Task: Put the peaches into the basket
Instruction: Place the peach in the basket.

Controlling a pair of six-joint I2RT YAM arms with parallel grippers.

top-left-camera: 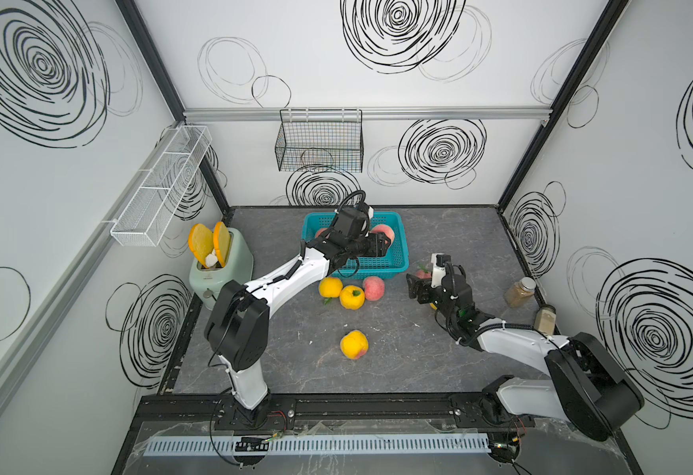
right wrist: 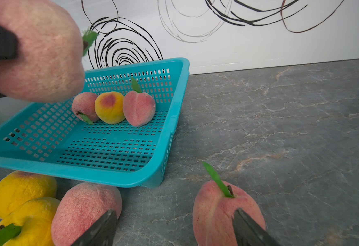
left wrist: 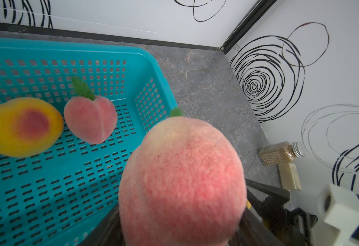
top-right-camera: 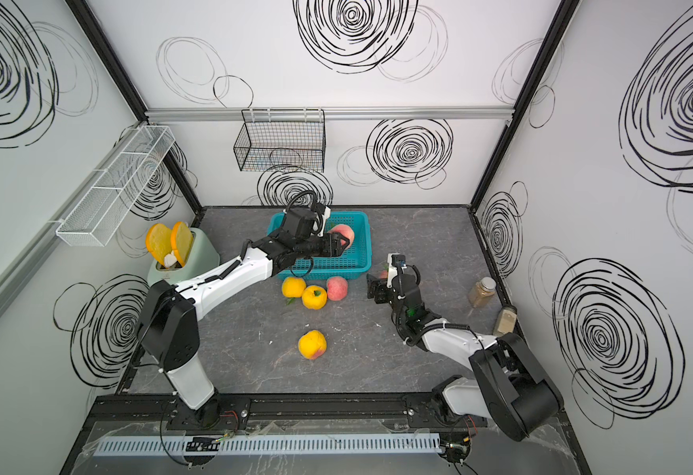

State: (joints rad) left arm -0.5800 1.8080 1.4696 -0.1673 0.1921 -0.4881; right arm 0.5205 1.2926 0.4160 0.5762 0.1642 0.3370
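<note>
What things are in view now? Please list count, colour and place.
Basket: one, turquoise, back of table.
Basket peaches: three, two pink, one yellow-orange, inside basket.
Held peach: one, pink, above basket.
Table peaches: at least five, three yellow, two pink, on table, outside basket.
Toaster: one, pale green, table left.
Toast: two, yellow, in toaster.
Jars: two, brownish, by right wall.
Wire basket: one, black, back wall.
Rack: one, white, left wall.
Left gripper: one, black, shut on held peach.
Right gripper: one, black, open, beside a pink table peach.
</note>
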